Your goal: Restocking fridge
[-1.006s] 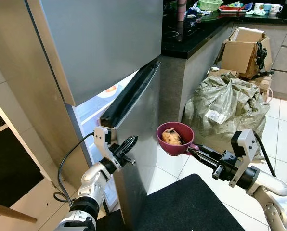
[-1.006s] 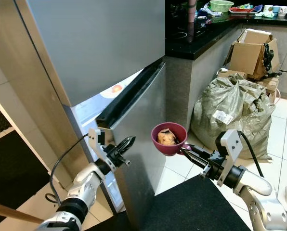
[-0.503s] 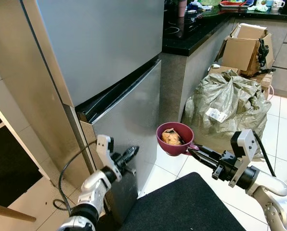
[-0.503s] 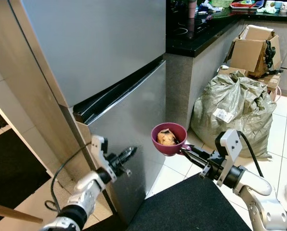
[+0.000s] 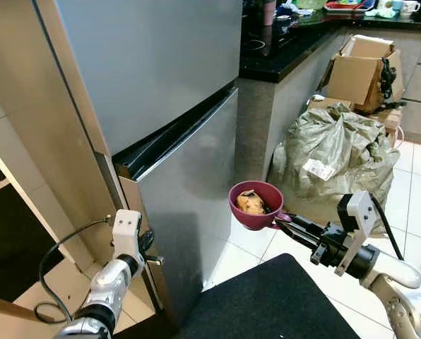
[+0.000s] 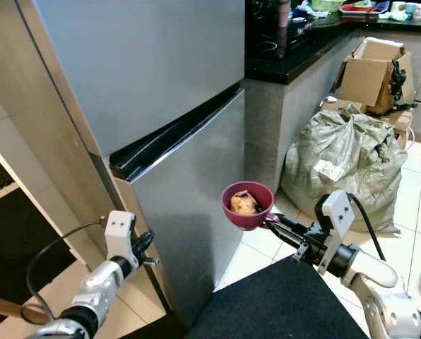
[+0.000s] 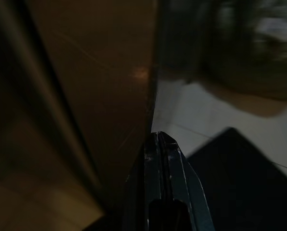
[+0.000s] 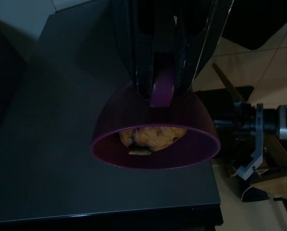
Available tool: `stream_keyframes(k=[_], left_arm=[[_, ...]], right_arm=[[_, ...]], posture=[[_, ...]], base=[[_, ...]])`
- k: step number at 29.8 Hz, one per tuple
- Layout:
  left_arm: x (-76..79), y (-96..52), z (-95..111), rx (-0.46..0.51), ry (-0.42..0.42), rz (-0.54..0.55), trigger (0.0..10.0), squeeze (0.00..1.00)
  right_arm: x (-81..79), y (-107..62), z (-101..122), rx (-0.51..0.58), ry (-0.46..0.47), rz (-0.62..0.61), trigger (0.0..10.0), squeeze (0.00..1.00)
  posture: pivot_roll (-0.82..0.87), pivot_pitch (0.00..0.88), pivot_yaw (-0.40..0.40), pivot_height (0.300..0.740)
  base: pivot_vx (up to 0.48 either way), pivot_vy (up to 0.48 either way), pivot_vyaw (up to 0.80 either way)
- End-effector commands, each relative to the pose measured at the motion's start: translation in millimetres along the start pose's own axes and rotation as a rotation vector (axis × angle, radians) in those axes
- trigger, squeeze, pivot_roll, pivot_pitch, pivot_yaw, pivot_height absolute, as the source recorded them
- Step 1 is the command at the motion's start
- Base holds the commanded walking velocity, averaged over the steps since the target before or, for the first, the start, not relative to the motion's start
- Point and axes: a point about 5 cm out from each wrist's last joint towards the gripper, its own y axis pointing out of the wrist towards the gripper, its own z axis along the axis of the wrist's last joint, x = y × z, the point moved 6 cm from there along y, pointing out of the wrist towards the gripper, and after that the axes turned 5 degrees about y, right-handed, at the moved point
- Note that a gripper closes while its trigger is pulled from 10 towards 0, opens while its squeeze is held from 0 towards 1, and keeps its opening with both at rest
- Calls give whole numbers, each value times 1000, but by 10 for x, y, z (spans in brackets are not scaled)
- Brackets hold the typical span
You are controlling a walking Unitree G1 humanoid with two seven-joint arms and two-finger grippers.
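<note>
— Fridge status? Tall two-door stainless steel fridge [image 5: 161, 106] looks not quite shut, its lower door [image 5: 189, 205] slightly ajar.

— Yes. Left end effector [image 5: 148, 248] sits at that door's left side edge, fingers pressed together on nothing.

— And the food?

— Right end effector [image 5: 287, 222] is clenched on the handle of a maroon plastic bowl [image 5: 256, 205] holding a browned food piece [image 5: 251, 203], raised just off the door's front.

— Step in hand?

— Door needs reopening, I judge; then the bowl goes inside.

Tiled floor [image 5: 415, 166]: carried a black mat [image 5: 267, 300], a stuffed grey-green sack [image 5: 334, 159], an open cardboard box [image 5: 362, 70] and the steel fridge [image 5: 175, 141].
</note>
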Motion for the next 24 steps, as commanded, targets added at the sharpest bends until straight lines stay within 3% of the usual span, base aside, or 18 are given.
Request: stream_keyframes(k=[1, 2, 7, 10, 12, 14, 15, 17, 21, 24], left_arm=[[-323, -36, 21, -18, 47, 123, 10000, 0], [-443, -45, 35, -36, 95, 184, 10000, 0], [-613, -49, 75, -67, 146, 270, 10000, 0], [-615, -43, 74, -74, 149, 274, 10000, 0], [-486, -11, 0, -112, 149, 213, 10000, 0], [-486, -11, 0, -112, 149, 213, 10000, 0], [-390, -8, -84, -144, 157, 173, 10000, 0], [-358, -37, -200, -188, 166, 169, 10000, 0], [-520, -151, -385, -275, 228, 257, 10000, 0], [-639, -239, -486, -314, 211, 309, 10000, 0]], right_arm=[[-29, 35, 59, 20, -10, 16, 10000, 0], [-27, 37, 61, 20, -11, 16, 10000, 0], [-21, 41, 66, 21, -13, 15, 10000, 0], [-20, 41, 67, 21, -14, 14, 10000, 0], [-17, 39, 68, 20, -15, 13, 10000, 0], [-17, 39, 68, 20, -15, 13, 10000, 0], [-16, 37, 68, 20, -15, 12, 10000, 0], [-17, 36, 66, 20, -15, 10, 10000, 0], [-29, 24, 61, 19, -13, 9, 10000, 0], [-38, 23, 34, 12, -9, 10, 10000, 0]], posture=[[-173, 0, 52, 740], [-174, 0, 51, 740], [-174, 0, 51, 740], [-174, 0, 51, 740], [-175, 0, 51, 740], [-175, 0, 51, 740], [-176, 0, 52, 740], [-177, 0, 52, 740], [-174, 0, 49, 740], [-174, 0, 52, 740]], base=[[0, 0, 0], [0, 0, 0], [0, 0, 0], [0, 0, 0], [0, 0, 0], [0, 0, 0], [0, 0, 0], [0, 0, 0], [0, 0, 0], [0, 0, 0]])
